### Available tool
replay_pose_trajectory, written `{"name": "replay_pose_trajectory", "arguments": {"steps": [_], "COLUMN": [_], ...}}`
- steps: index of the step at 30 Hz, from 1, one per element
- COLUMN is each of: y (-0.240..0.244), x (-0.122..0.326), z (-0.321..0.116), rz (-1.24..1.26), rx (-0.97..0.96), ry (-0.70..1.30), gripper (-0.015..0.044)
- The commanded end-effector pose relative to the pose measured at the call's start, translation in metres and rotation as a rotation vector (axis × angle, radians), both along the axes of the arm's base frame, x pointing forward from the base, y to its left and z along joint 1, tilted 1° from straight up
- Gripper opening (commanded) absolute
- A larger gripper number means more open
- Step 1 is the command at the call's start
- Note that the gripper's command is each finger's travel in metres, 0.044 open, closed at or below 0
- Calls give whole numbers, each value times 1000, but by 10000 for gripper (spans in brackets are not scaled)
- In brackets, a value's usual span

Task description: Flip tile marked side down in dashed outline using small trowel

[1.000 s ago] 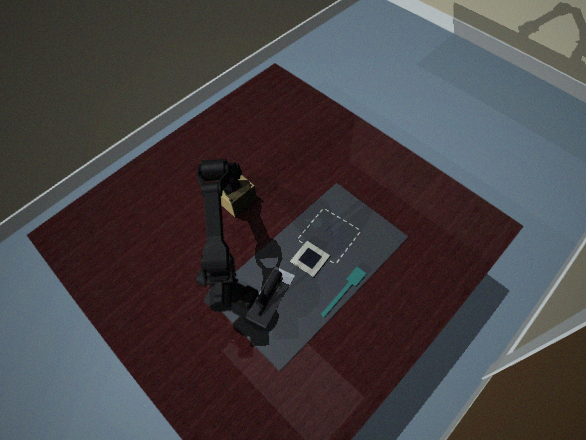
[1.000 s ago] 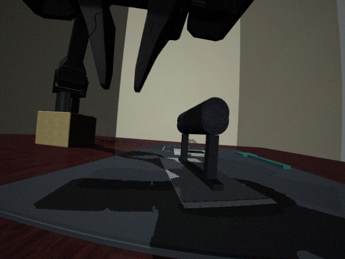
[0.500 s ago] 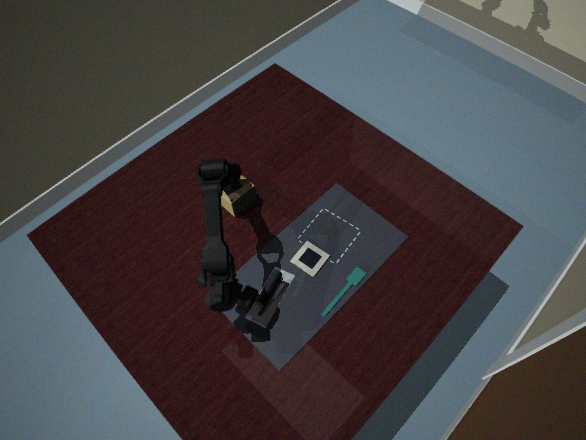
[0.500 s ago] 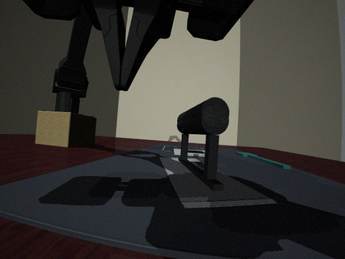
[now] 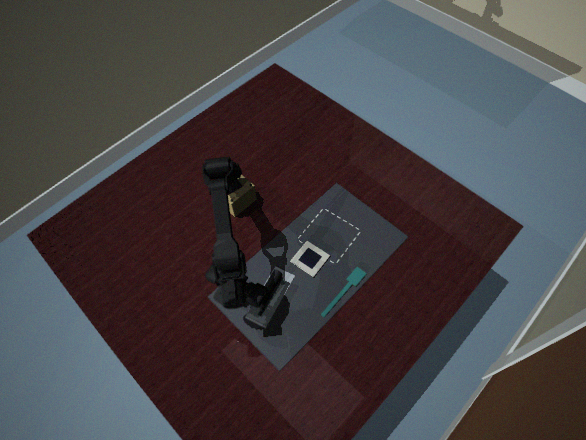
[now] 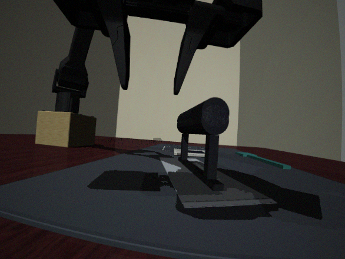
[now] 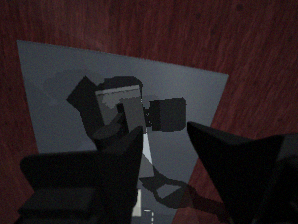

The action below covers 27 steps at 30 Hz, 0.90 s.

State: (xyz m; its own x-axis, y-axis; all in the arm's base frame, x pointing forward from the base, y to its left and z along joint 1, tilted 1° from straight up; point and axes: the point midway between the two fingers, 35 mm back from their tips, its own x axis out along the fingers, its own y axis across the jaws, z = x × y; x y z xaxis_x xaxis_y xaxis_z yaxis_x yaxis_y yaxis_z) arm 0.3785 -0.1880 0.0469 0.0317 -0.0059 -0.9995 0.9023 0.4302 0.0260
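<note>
The trowel (image 5: 288, 276) (image 6: 215, 116) (image 7: 116, 100) is a flat grey plate with a dark round handle on two posts. It rests upright on the mat (image 5: 380, 235) (image 6: 88, 221) (image 7: 50, 75). My gripper (image 6: 150, 90) (image 7: 164, 128) is open and empty. In the exterior view its fingertips hang above and left of the handle. The white square tile (image 5: 297, 259) (image 6: 188, 152) lies flat, with a dark square on its upper face. It covers part of the near side of the dashed outline (image 5: 358, 230) and lies mostly outside it.
A teal flat-headed tool (image 5: 356, 276) (image 6: 265, 161) lies near the mat's right edge, beyond the tile. A wooden block (image 5: 242, 197) (image 6: 53, 128) stands on the dark red table (image 5: 280, 125), beside the mat, at the arm's base. The arm's shadows fall across the mat.
</note>
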Motion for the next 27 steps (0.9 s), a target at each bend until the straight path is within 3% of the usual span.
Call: {"name": "replay_pose_trajectory", "arguments": {"steps": [1,4,27], "y": [63,88,87], "x": [21,26,29], "z": [15,21,-4], "rz": [35,38,38], "rx": [4,7,7], "ry": [-5,-5,-5], "gripper": [270,270,270]}}
